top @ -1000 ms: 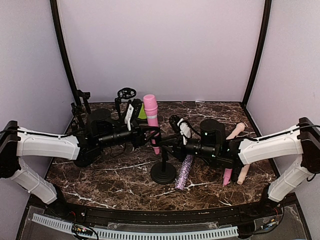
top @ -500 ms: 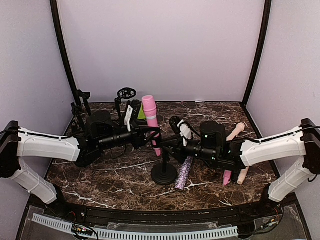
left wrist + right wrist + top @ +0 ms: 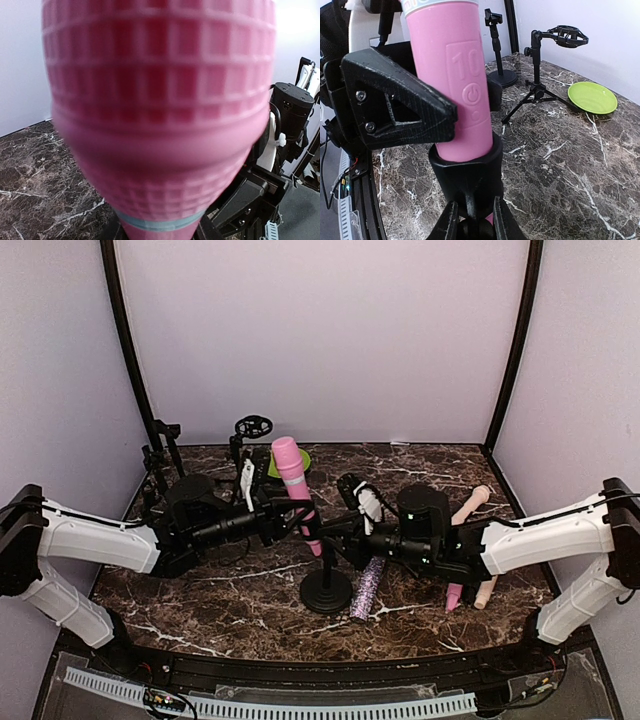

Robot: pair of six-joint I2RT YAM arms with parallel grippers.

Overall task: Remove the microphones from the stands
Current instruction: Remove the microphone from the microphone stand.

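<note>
The pink microphone (image 3: 296, 490) leans with its head toward the back left, and its lower end sits in the black clip (image 3: 465, 170) of the stand (image 3: 326, 592). My left gripper (image 3: 298, 518) reaches in from the left and is shut on the microphone's body; one of its black fingers (image 3: 395, 100) presses against the pink shaft. In the left wrist view the microphone's grid head (image 3: 160, 100) fills the picture and hides the jaws. My right gripper (image 3: 478, 227) is shut on the stand's neck just under the clip.
Two spare stands (image 3: 160, 455) and a shock-mount tripod (image 3: 250, 430) stand at the back left beside a green plate (image 3: 592, 97). A glittery purple microphone (image 3: 367, 585) lies right of the stand base. Pale pink microphones (image 3: 470, 505) lie under the right arm.
The microphone's head has swung left and it now leans more. My left arm has drawn back to the left with it. The right gripper and the stand base have hardly moved.
</note>
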